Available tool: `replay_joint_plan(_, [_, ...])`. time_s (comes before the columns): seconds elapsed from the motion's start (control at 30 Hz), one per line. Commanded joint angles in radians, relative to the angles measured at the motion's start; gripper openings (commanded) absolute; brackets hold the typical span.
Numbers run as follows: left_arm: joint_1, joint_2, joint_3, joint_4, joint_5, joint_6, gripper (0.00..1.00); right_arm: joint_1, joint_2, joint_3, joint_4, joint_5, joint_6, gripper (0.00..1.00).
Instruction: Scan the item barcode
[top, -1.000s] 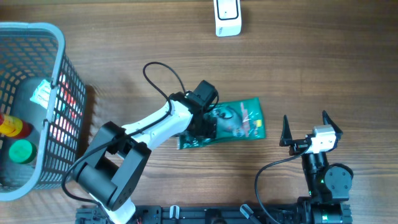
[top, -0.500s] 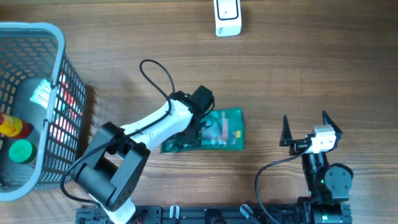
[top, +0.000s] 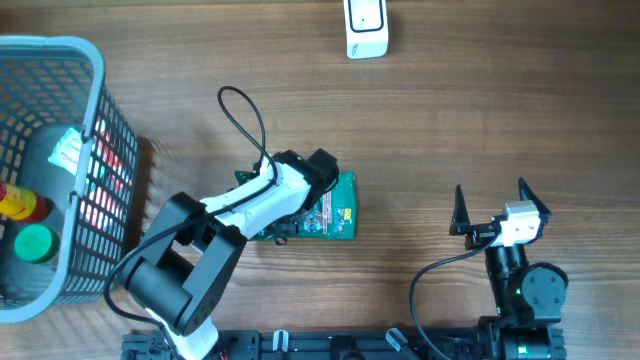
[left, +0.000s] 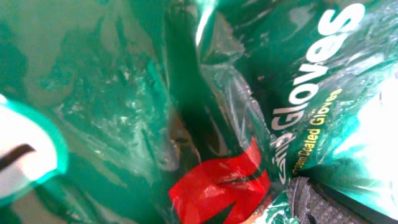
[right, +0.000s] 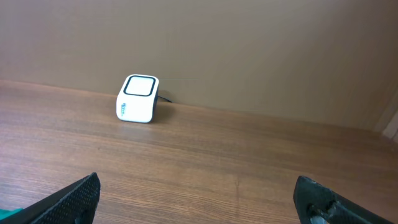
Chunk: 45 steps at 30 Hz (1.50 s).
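The item is a green glove packet (top: 338, 208) lying crumpled on the wooden table left of centre. It fills the left wrist view (left: 124, 112), with white "Gloves" lettering and a red patch. My left gripper (top: 314, 203) is pressed down onto it with the jaws spread. One textured fingertip (left: 318, 203) shows at the packet's edge; I see no pinch on the plastic. The white barcode scanner (top: 366, 28) stands at the table's far edge and also shows in the right wrist view (right: 138, 98). My right gripper (top: 490, 190) is open and empty at the near right (right: 199, 198).
A blue-grey wire basket (top: 95, 130) stands at the left edge. It holds a green-capped container (top: 35, 243), a yellow and red bottle (top: 20, 205) and other packets. The left arm's black cable (top: 240, 125) loops over the table behind the packet.
The left gripper has moved left toward the basket, and the packet has slid left with it, bunching up so it looks narrower from above. The right arm has not moved.
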Motion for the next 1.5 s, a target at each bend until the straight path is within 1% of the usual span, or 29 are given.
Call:
replay_joint_plan(0.0, [0.008, 0.069, -0.02, 0.017, 0.002, -0.036, 1.0, 0.006, -0.011, -0.001, 0.003, 0.01, -0.01, 1.0])
replay_joint_plan(0.3, [-0.012, 0.069, 0.153, -0.05, 0.016, -0.024, 1.0, 0.006, -0.011, -0.001, 0.003, 0.01, -0.01, 1.0])
replay_joint_plan(0.63, [-0.086, 0.069, 0.295, -0.146, 0.134, -0.024, 1.0, 0.006, -0.011, -0.001, 0.003, 0.01, -0.01, 1.0])
replay_joint_plan(0.73, [-0.088, 0.069, 0.311, -0.146, 0.214, -0.023, 1.0, 0.006, -0.011, -0.001, 0.003, 0.01, -0.01, 1.0])
replay_joint_plan(0.77, [-0.088, 0.069, 0.311, -0.143, 0.259, 0.002, 1.0, 0.006, -0.011, -0.001, 0.003, 0.01, -0.01, 1.0])
replay_joint_plan(0.83, [-0.088, 0.069, 0.311, -0.147, 0.364, 0.108, 1.0, 0.006, -0.011, -0.001, 0.003, 0.01, -0.01, 1.0])
replay_joint_plan(0.9, [-0.088, 0.069, 0.311, -0.151, 0.49, 0.186, 1.0, 0.006, -0.011, -0.001, 0.003, 0.01, -0.01, 1.0])
replay_joint_plan(0.93, [-0.088, 0.069, 0.311, -0.151, 0.539, 0.191, 1.0, 0.006, -0.011, -0.001, 0.003, 0.01, -0.01, 1.0])
replay_joint_plan(1.0, [-0.088, 0.069, 0.311, -0.154, 0.692, 0.191, 1.0, 0.006, -0.011, -0.001, 0.003, 0.01, -0.01, 1.0])
replay_joint_plan(1.07, [-0.088, 0.069, 0.311, -0.174, 0.772, 0.191, 1.0, 0.006, -0.011, -0.001, 0.003, 0.01, -0.01, 1.0])
replay_joint_plan(1.13, [-0.088, 0.069, 0.311, -0.21, 0.797, 0.19, 1.0, 0.006, -0.011, -0.001, 0.003, 0.01, -0.01, 1.0])
replay_joint_plan(1.27, [-0.088, 0.069, 0.311, -0.278, 0.798, 0.186, 1.0, 0.006, -0.011, -0.001, 0.003, 0.01, -0.01, 1.0])
replay_joint_plan(1.37, [-0.088, 0.069, 0.311, -0.281, 0.797, 0.186, 1.0, 0.006, -0.011, -0.001, 0.003, 0.01, -0.01, 1.0])
replay_joint_plan(1.47, [-0.088, 0.069, 0.311, -0.253, 0.796, 0.187, 1.0, 0.006, -0.011, -0.001, 0.003, 0.01, -0.01, 1.0])
